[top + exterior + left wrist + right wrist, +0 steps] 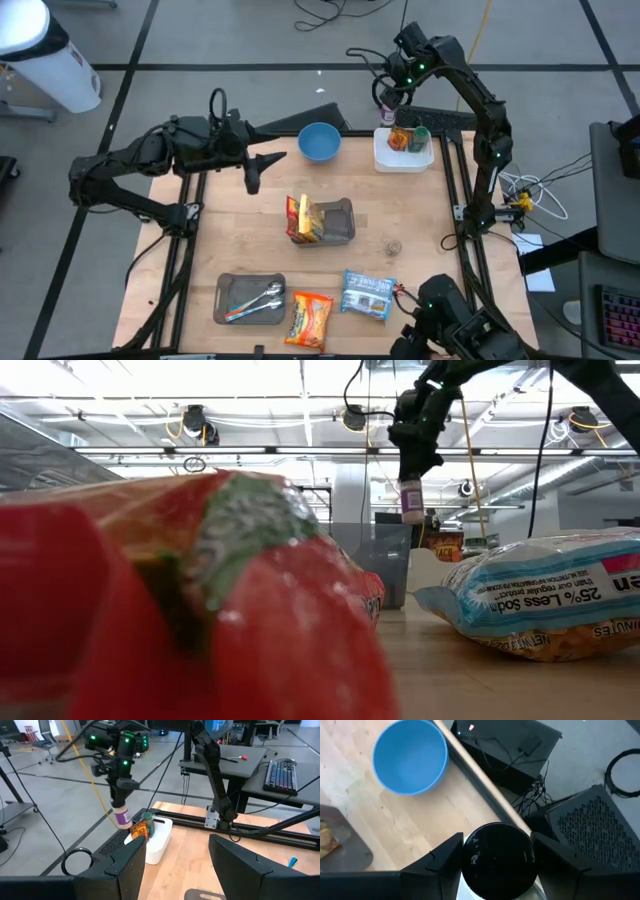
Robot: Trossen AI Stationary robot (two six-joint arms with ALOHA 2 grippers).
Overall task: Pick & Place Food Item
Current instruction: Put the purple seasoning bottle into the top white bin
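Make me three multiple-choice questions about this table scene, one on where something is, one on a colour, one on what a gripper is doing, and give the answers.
1. Where do the spoons lie?
A. in the blue bowl
B. in the grey tray at the near left
C. in the white bin

2. What colour is the bowl?
A. red
B. green
C. blue

3. What is the right gripper doing?
A. holding a small bottle in the air
B. resting on the table
C. gripping a chip bag

Answers:
1 B: the spoons lie in the grey tray.
2 C: the bowl is blue.
3 A: the right gripper grips a dark-capped bottle above the white bin.
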